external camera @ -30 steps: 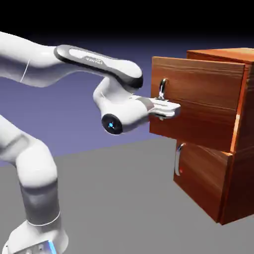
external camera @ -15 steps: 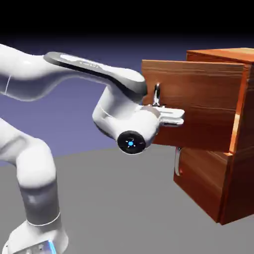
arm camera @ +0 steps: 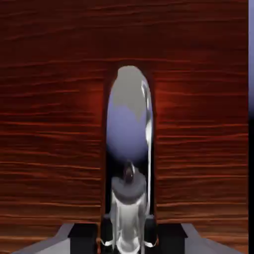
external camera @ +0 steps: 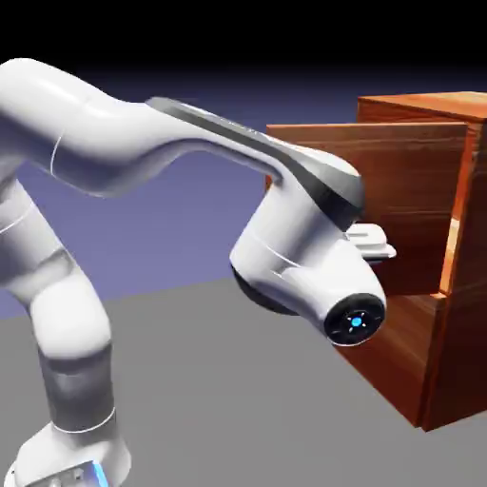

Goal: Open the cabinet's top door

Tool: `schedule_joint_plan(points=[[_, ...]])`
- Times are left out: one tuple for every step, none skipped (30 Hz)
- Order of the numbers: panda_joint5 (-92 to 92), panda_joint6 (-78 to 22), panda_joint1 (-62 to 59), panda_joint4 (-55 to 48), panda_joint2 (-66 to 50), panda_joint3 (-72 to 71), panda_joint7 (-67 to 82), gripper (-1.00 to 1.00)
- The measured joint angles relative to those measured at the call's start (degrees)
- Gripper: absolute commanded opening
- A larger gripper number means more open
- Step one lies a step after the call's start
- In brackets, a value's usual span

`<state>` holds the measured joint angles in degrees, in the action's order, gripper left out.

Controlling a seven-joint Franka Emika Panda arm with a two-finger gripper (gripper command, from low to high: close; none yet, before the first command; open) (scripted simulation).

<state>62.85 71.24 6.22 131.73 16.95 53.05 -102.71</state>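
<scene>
Gripped by the handle, door swung out

My two-finger grey-tipped gripper [arm camera: 127, 240] is clamped on the curved silver metal handle [arm camera: 128, 134], its tips nearly together with the slim bar upright between them, presumably so a pull carries the panel along. Just beyond my fingertips lies the upper door, a reddish-brown wood-grain panel [external camera: 409, 171], standing well open. Behind it, farther from my tool, is the glossy reddish-brown boxy cabinet [external camera: 468, 228]; below my grip is its matching lower panel [external camera: 399, 342], whose handle I can't see.
</scene>
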Motion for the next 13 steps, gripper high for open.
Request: schedule_joint_plan(points=[[-0.2,-2.5,0.6,-1.6,-2.0,1.3,0.7,-1.0],[-0.3,-5.0,1.1,-3.2,-4.0,2.6,1.4,-1.0],[-0.3,-7.5,1.4,-4.8,-6.1,3.7,2.2,-1.0],[-0.2,-9.9,1.6,-6.3,-8.2,4.7,3.0,-1.0],[0.0,-12.2,1.7,-7.7,-10.2,5.5,3.8,-1.0],[0.2,-14.5,1.6,-9.1,-12.3,6.1,4.6,-1.0],[0.4,-16.8,1.3,-10.6,-14.4,6.6,5.4,-1.0],[0.6,-19.0,0.9,-12.0,-16.5,6.9,6.3,-1.0],[0.8,-21.3,0.2,-13.4,-18.5,7.1,7.2,-1.0],[1.1,-23.5,-0.6,-14.9,-20.6,7.1,8.1,-1.0],[1.2,-25.7,-1.5,-16.4,-22.7,7.0,9.0,-1.0],[1.4,-27.9,-2.6,-18.1,-24.8,6.7,9.9,-1.0],[1.5,-30.0,-3.7,-19.7,-26.8,6.4,10.8,1.0]])
